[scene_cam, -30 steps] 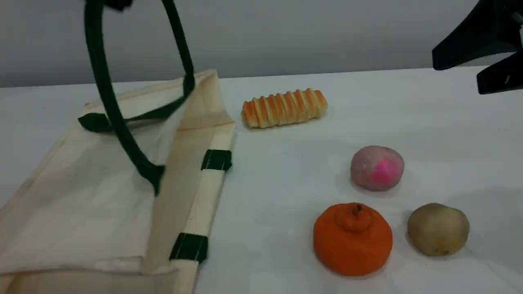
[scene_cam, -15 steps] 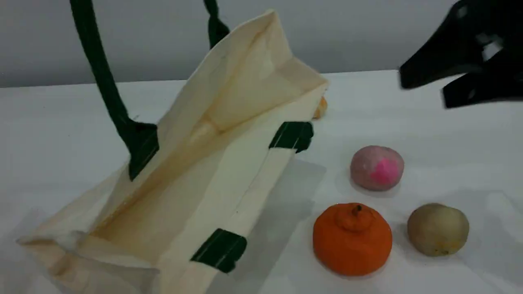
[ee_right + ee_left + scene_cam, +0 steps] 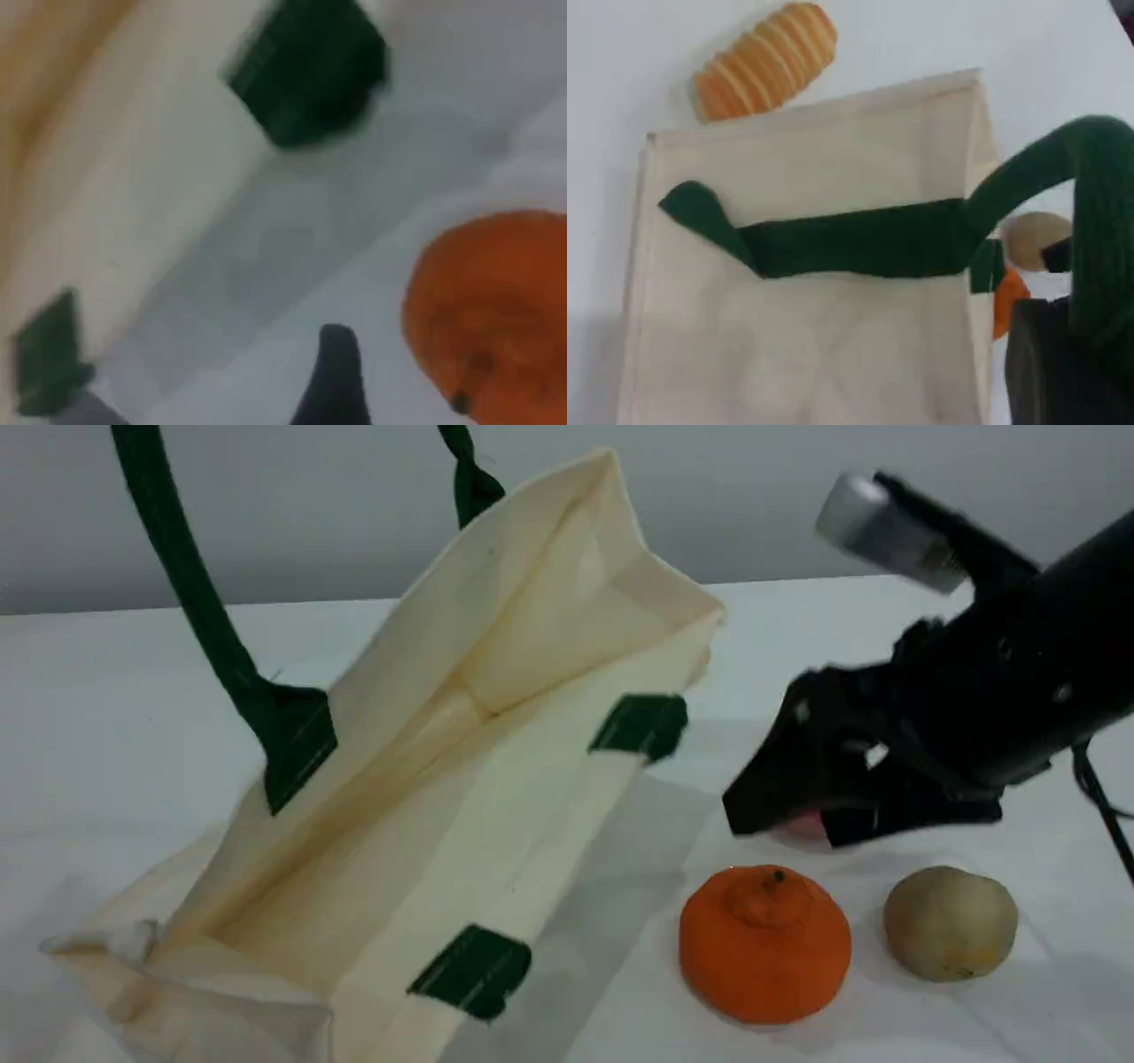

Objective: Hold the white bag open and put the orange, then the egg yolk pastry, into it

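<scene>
The white bag (image 3: 496, 779) stands tilted with its mouth open toward the camera, hung by one dark green handle (image 3: 190, 602) that runs up out of the scene view. In the left wrist view my left gripper (image 3: 1072, 345) is shut on that handle (image 3: 1099, 230). The orange (image 3: 764, 943) sits on the table right of the bag, with the tan egg yolk pastry (image 3: 950, 923) beside it. My right gripper (image 3: 780, 825) hovers open just behind and above the orange. The right wrist view shows one fingertip (image 3: 337, 376) left of the orange (image 3: 496, 310).
A pinkish ball (image 3: 802, 825) is almost hidden under the right gripper. A striped bread roll (image 3: 766, 62) lies beyond the bag, hidden in the scene view. The white table (image 3: 133, 708) runs to a grey wall behind.
The left arm pulled the handle up, lifting the flat bag open and covering the bread roll. The right gripper dropped down and left to just behind the orange, covering the pink ball.
</scene>
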